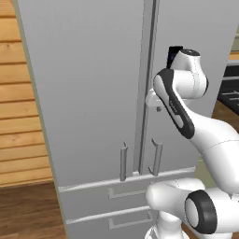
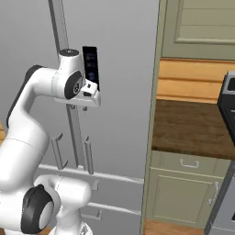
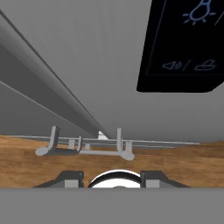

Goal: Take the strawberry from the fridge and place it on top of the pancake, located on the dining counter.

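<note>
A light grey fridge (image 1: 88,93) is standing shut in front of me, its two tall doors meeting at a central seam with two drawers stacked below them. To the fridge's left, pale wooden wall planks (image 1: 18,121) are running down to a brown wood floor. To its right, a dark wooden wall counter (image 2: 193,126) is sitting over pale green cabinets (image 2: 183,193).

I am holding my hand up close to the fridge's right door, beside the black control panel (image 2: 90,64) and just right of the seam. My gripper (image 3: 111,177) is pointing down along the door face, and my two fingertips (image 3: 70,178) are standing somewhat apart with nothing between them. Past them, the two slim bar handles (image 3: 85,146) are lying either side of the seam. The fridge's closed doors are hiding whatever is inside.
</note>
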{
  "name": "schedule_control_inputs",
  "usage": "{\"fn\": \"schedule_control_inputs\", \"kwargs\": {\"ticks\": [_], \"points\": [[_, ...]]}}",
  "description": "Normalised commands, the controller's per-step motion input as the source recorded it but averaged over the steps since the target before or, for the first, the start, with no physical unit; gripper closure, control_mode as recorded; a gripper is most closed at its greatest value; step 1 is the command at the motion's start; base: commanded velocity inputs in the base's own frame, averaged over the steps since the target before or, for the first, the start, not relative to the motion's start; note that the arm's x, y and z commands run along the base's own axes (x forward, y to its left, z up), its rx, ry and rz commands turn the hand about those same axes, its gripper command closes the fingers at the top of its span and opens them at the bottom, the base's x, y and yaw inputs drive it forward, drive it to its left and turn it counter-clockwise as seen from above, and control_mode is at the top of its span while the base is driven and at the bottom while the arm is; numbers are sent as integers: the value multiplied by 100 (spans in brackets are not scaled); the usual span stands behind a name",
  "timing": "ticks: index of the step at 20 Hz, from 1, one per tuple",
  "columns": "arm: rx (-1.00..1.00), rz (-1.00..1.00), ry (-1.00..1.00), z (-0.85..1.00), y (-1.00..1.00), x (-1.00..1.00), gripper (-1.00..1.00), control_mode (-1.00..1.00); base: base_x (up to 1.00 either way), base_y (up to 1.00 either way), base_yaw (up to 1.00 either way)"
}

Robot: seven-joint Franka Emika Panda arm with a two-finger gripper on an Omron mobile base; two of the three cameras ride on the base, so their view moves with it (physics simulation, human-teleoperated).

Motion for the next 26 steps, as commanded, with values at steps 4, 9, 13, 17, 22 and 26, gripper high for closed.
{"fn": "schedule_control_inputs", "kwargs": {"ticks": [4,9,13,17,22,26], "points": [[0,0,0,0,0,0,-100,100,-5,0,0],[0,0,0,0,0,0,-100,100,-58,23,0],[0,0,0,0,0,0,-100,100,-13,42,0],[0,0,0,0,0,0,-100,100,-19,9,-5],[0,0,0,0,0,0,-100,100,-29,6,-2],[0,0,0,0,0,0,-100,100,-63,7,0]]}}
